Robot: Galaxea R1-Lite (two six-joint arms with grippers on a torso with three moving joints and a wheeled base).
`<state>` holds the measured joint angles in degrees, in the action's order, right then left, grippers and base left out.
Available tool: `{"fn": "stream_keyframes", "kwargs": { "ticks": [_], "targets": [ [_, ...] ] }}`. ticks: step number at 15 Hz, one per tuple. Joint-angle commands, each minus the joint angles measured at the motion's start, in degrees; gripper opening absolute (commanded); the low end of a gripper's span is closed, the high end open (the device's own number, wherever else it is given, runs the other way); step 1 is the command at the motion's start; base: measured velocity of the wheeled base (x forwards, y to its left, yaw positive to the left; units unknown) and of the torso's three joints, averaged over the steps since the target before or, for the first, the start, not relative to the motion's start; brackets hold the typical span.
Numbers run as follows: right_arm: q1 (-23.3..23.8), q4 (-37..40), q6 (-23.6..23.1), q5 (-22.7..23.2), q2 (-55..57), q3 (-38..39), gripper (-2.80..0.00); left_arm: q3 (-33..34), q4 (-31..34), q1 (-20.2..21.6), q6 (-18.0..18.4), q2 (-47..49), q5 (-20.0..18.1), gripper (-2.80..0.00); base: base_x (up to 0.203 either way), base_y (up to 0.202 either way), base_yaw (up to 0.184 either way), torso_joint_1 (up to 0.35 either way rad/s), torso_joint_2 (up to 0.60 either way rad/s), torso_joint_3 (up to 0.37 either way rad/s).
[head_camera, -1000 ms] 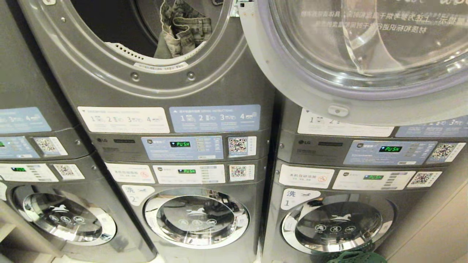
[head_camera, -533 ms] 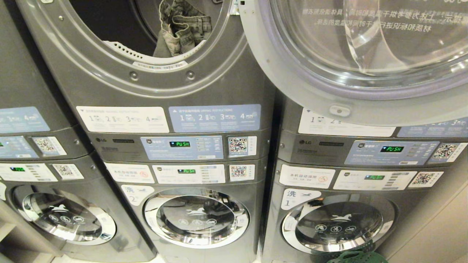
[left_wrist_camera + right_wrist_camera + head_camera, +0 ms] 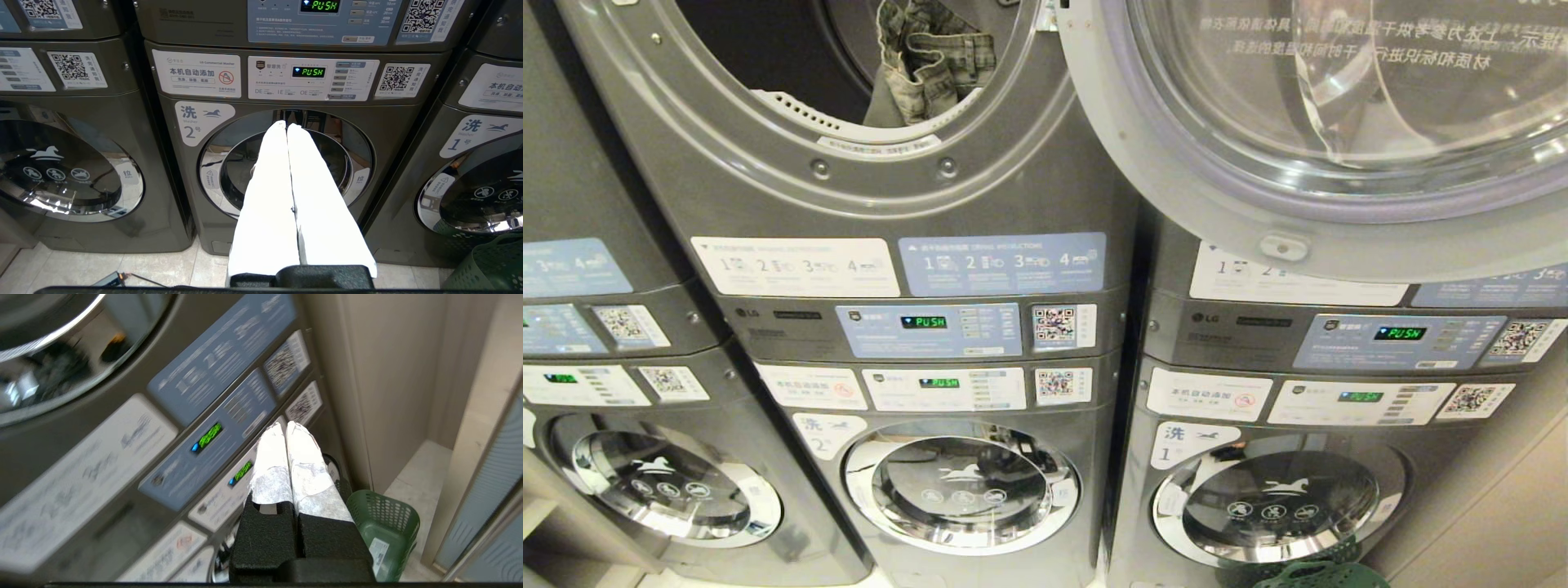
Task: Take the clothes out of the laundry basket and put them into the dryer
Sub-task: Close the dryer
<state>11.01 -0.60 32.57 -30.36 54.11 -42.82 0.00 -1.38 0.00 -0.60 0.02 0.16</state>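
Head view, clothes (image 3: 935, 61) hanging inside open dryer (image 3: 866, 98), green laundry basket (image 3: 384, 526) on floor by wall, right tool (image 3: 287, 426) pressed closed and empty near control panel, left tool (image 3: 287, 125) closed, empty before washer door (image 3: 286, 163)

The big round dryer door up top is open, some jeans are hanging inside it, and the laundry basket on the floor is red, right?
Almost. The dryer door is swung open and the jeans hang inside the drum, as the head view shows. But the laundry basket is green, not red; the right wrist view shows it on the floor beside the machines.
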Motion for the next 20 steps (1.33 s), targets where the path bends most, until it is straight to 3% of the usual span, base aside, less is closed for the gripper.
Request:
{"fn": "stream_keyframes", "kwargs": {
  "ticks": [1, 4, 5, 7, 11, 20],
  "targets": [
    [5.8, 0.0, 1.4, 4.7, 2.8, -0.8, -2.80, 0.0, 0.0, 0.0, 0.0, -0.1, 0.0, -2.80, 0.000, 0.000, 0.000, 0.000, 0.00, 0.000],
    [21.6, -2.0, 4.0, 30.0, 3.0, -0.8, -2.80, 0.1, 0.0, 0.0, 0.0, -0.1, 0.0, -2.80, 0.000, 0.000, 0.000, 0.000, 0.00, 0.000],
    [23.7, -7.4, 4.4, 37.9, 3.5, 0.1, -2.80, 0.0, 0.0, 0.0, 0.0, -0.1, 0.0, -2.80, 0.000, 0.000, 0.000, 0.000, 0.00, 0.000],
    [25.0, -24.8, 4.8, 45.7, 5.7, 4.1, -2.80, 0.0, 0.0, 0.0, 0.0, -0.1, 0.0, -2.80, 0.000, 0.000, 0.000, 0.000, 0.00, 0.000],
    [25.7, -53.9, 5.0, 57.4, 17.3, 9.5, -2.80, 0.1, 0.0, 0.0, 0.0, -0.1, 0.0, -2.80, 0.000, 0.000, 0.000, 0.000, 0.00, 0.000],
    [25.6, -85.4, 5.9, 71.1, 24.7, 19.4, -2.80, 0.1, 0.0, 0.0, 0.0, -0.1, 0.0, -2.80, 0.000, 0.000, 0.000, 0.000, 0.00, 0.000]
  ]
}}
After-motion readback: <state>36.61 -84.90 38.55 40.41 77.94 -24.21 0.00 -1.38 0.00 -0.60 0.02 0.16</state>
